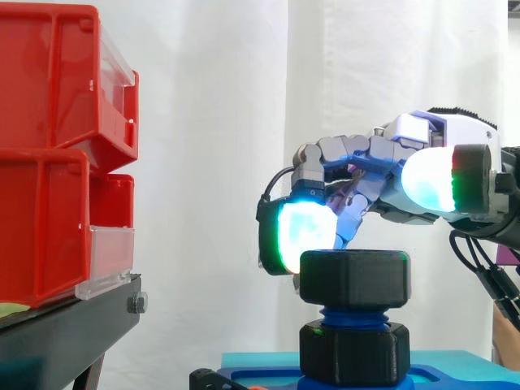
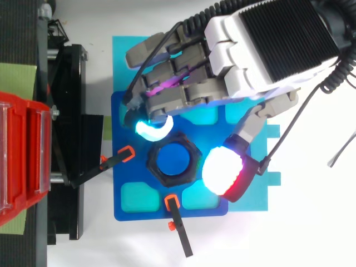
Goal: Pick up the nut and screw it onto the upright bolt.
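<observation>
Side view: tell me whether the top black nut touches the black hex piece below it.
Apart. The side view shows blue bolt thread bare between the top nut and the lower hex piece, a plain gap.

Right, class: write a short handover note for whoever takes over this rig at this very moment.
Hand: just above the nut; cannot tell whether it grips it.
Nut: sits on top of the upright bolt, with blue thread showing below it.
Done: nut picked up and started on the bolt.
Left: probably screw it further down the thread.
</observation>
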Robot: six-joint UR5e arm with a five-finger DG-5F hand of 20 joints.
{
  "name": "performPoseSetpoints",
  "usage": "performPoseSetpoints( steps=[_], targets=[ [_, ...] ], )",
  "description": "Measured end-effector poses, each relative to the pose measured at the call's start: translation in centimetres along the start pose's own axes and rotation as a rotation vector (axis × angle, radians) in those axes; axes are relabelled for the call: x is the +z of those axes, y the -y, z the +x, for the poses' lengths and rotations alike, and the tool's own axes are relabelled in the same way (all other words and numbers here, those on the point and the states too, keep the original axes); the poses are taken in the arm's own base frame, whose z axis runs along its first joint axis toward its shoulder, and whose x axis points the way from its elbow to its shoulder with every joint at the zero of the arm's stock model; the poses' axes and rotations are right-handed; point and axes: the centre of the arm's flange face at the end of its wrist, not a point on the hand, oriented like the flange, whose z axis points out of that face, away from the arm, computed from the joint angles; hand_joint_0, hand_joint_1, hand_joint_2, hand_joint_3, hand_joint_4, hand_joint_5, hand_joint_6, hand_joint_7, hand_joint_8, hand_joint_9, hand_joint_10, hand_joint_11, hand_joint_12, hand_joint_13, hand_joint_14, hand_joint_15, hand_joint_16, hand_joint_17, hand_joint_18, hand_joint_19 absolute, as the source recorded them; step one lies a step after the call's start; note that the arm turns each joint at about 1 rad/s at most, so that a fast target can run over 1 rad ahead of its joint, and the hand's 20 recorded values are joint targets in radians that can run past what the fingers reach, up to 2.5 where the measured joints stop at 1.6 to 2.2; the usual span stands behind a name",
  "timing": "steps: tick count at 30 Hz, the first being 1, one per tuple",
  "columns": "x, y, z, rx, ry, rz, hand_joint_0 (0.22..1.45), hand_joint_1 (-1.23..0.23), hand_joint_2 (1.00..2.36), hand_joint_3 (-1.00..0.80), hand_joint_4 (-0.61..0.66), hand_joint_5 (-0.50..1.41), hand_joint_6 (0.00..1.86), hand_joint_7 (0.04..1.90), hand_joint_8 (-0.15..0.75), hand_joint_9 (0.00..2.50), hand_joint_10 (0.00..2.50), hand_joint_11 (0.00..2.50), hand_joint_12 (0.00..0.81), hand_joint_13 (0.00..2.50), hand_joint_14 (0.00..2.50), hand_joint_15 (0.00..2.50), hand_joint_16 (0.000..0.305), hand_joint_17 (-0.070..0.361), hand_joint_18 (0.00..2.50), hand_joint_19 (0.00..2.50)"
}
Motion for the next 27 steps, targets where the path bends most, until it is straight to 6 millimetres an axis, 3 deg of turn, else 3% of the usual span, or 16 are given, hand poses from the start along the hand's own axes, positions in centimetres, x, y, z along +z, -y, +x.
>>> performPoseSetpoints(
  steps=[4,10,14,16,27],
  targets=[
    [-0.6,0.6,-0.3,-0.004,-0.001,0.000,0.56,-0.23,1.00,-0.50,0.12,0.06,0.60,1.17,0.235,1.24,0.00,0.00,0.142,0.91,0.00,0.00,0.011,0.025,0.63,0.11],
    [-1.2,1.2,-0.5,-0.007,-0.003,0.001,0.55,-0.24,1.00,-0.50,0.11,0.07,0.62,1.15,0.219,1.38,0.00,0.00,0.113,1.00,0.00,0.00,0.007,0.015,0.74,0.13],
    [-1.5,1.5,-0.7,-0.010,0.001,0.002,0.55,-0.23,1.00,-0.50,0.10,0.06,0.59,1.21,0.233,1.39,0.00,0.01,0.118,0.99,0.00,0.00,0.008,0.017,0.72,0.12],
    [-1.6,1.7,-0.8,-0.014,0.004,-0.001,0.55,-0.22,1.00,-0.50,0.13,0.06,0.50,1.36,0.242,1.35,0.00,0.03,0.139,0.95,0.00,0.00,0.009,0.021,0.66,0.11],
    [-1.1,1.9,-1.9,-0.019,0.032,-0.026,0.53,-0.19,1.00,-0.50,0.24,-0.06,0.50,0.88,0.221,1.12,0.00,0.00,0.178,0.82,0.00,0.00,0.017,0.038,0.54,0.12]
  ],
)
